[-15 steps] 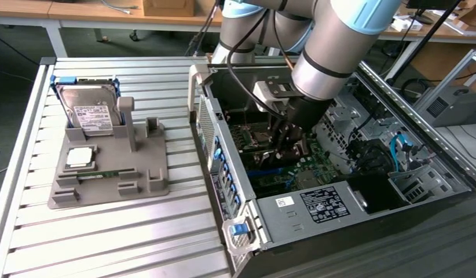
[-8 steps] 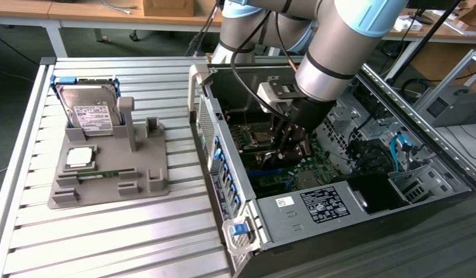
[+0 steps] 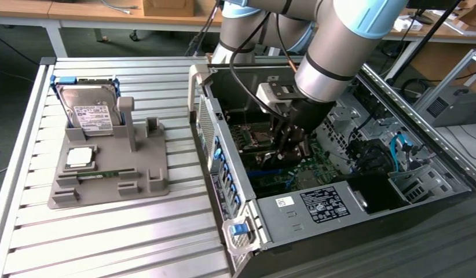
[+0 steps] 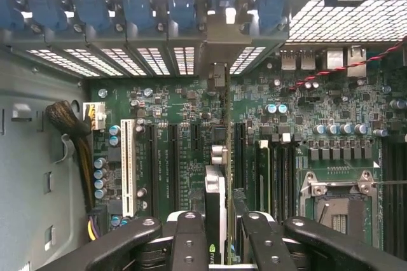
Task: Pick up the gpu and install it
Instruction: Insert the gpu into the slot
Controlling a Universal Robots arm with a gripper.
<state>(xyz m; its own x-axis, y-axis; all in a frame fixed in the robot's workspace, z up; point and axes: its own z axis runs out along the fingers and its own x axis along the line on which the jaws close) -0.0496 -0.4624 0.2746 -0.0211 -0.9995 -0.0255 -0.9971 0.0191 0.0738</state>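
My gripper (image 3: 288, 143) reaches down into the open computer case (image 3: 246, 231), just above the green motherboard (image 3: 300, 174). In the wrist view the gpu (image 4: 226, 156) shows edge-on as a thin dark card with a silver block on one side. It stands upright between my two black fingers (image 4: 191, 239), and the gripper (image 4: 226, 249) is shut on it. The card lies in line with a long dark expansion slot on the motherboard (image 4: 184, 156). Its far end reaches the metal bracket at the rear slot openings (image 4: 219, 42). Whether its edge is seated in the slot is hidden.
Blue slot latches (image 4: 137, 7) line the case's rear wall. A white slot (image 4: 128, 166), a cable bundle (image 4: 70, 125) and the CPU socket (image 4: 337, 207) flank the card. On the slatted table, a grey fixture (image 3: 145, 174) holds a hard drive (image 3: 91, 110), a processor chip (image 3: 80, 156) and a memory stick (image 3: 106, 174).
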